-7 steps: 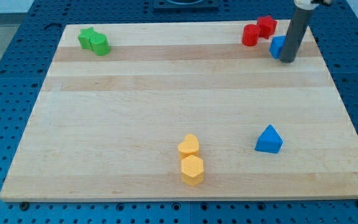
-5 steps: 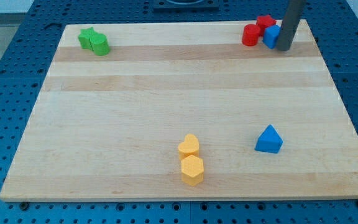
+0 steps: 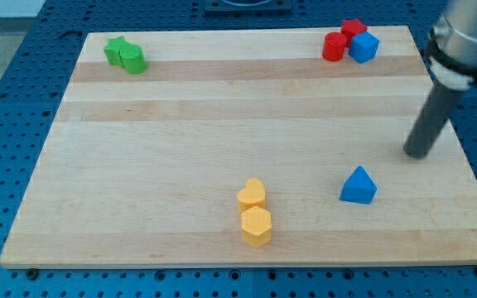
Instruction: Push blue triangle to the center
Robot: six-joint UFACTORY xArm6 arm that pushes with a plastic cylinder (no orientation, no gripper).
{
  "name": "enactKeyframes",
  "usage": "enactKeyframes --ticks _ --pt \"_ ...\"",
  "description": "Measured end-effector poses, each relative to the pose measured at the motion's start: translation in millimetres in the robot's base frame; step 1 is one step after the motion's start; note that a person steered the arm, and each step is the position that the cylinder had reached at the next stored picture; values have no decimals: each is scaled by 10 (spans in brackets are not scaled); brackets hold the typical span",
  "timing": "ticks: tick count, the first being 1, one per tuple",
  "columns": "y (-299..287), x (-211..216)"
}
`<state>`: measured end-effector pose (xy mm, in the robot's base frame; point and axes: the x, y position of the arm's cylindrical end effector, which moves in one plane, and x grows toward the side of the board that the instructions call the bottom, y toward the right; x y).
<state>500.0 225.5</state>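
The blue triangle (image 3: 358,185) lies on the wooden board (image 3: 222,124) at the lower right, right of the board's middle. My tip (image 3: 418,154) is on the board to the right of the triangle and a little above it in the view, apart from it by a clear gap. The dark rod rises from the tip up to the view's top right.
A blue cube (image 3: 364,46) touches two red blocks (image 3: 334,46) (image 3: 354,30) at the top right corner. Two green blocks (image 3: 125,55) sit at the top left. Two yellow blocks (image 3: 252,194) (image 3: 256,226), one a hexagon, stand near the bottom edge, left of the triangle.
My tip has left the blue cube at the top right and moved down the view toward the blue triangle. The blue cube now rests against the red blocks.
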Motion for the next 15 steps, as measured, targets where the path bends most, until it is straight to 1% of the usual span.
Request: enactKeyframes --ticks 1,2,3,8,11,15 --pt "-155 654" --pt "-520 1057" --pt "-757 969" --pt "-807 99" --pt "-1251 34" --pt "-1428 -550"
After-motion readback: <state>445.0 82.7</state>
